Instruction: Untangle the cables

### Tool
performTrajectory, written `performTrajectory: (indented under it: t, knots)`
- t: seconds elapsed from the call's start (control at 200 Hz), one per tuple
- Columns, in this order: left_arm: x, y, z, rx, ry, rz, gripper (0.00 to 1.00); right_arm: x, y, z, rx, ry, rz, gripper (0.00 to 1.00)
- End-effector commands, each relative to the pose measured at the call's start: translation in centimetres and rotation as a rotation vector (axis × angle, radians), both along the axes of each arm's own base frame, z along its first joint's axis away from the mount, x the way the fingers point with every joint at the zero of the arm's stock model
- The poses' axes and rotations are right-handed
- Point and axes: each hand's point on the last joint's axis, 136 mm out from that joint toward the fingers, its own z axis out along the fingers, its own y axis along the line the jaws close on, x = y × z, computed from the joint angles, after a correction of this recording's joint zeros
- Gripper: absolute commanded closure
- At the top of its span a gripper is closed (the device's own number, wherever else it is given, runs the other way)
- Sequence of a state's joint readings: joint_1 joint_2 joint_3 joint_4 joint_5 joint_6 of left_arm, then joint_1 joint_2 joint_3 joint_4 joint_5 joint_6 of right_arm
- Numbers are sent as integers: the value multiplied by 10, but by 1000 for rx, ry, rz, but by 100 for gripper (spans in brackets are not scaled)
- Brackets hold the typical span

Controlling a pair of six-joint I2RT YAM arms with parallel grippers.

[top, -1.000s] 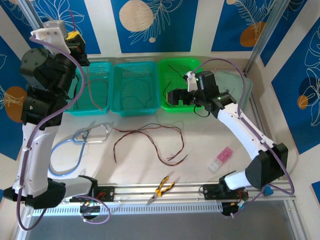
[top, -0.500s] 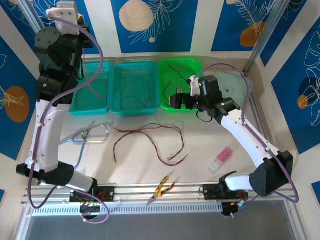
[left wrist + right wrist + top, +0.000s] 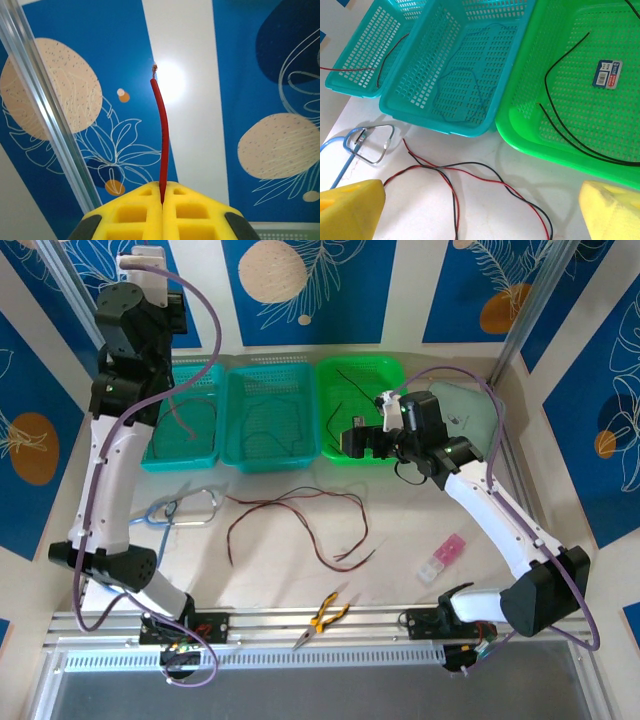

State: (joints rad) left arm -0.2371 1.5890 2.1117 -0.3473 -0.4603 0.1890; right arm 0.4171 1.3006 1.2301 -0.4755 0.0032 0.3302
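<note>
1. Top external — the left gripper [image 3: 172, 312], clamped on the thin red cable [image 3: 183, 420], stands further back than a second ago. The cable trails down into the left teal plastic mesh basket [image 3: 180, 465]. The right gripper [image 3: 350, 437] hovers at the green plastic mesh basket [image 3: 330, 458], barely shifted. The tangled red and dark brown cable pair [image 3: 300, 502] lies unmoved on the table [image 3: 420, 520].
2. Left wrist — yellow fingers [image 3: 130, 210] are pinched on the red cable's end.
3. Right wrist — jaws spread wide, holding nothing. A thin black cable [image 3: 560, 60] lies in the green basket.
</note>
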Motion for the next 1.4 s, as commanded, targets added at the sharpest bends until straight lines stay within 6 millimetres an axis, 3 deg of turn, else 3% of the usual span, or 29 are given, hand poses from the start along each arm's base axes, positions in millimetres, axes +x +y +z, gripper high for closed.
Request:
performTrajectory:
  t: [0.0,0.38,0.685,0.96,1.23,1.326,1.396]
  knots:
    - [17,24,-24,-11,43,92,100,-7,-2,4,4,-5,15,1]
    - [49,52,-91,-41,177,142,100,-8,-8,9,23,-5,-1,1]
    - [61,55,-156,-101,294,167,100,-9,-5,11,50,8,0,1]
    - [61,57,-201,-98,358,187,100,-10,-3,9,52,22,11,1]
    - [79,50,-267,-165,510,145,100,-11,-1,7,53,33,20,1]
    - [90,51,-280,-213,569,138,100,-13,-3,7,43,32,21,1]
    - [96,52,-278,-200,561,140,100,-14,-5,5,37,34,21,1]
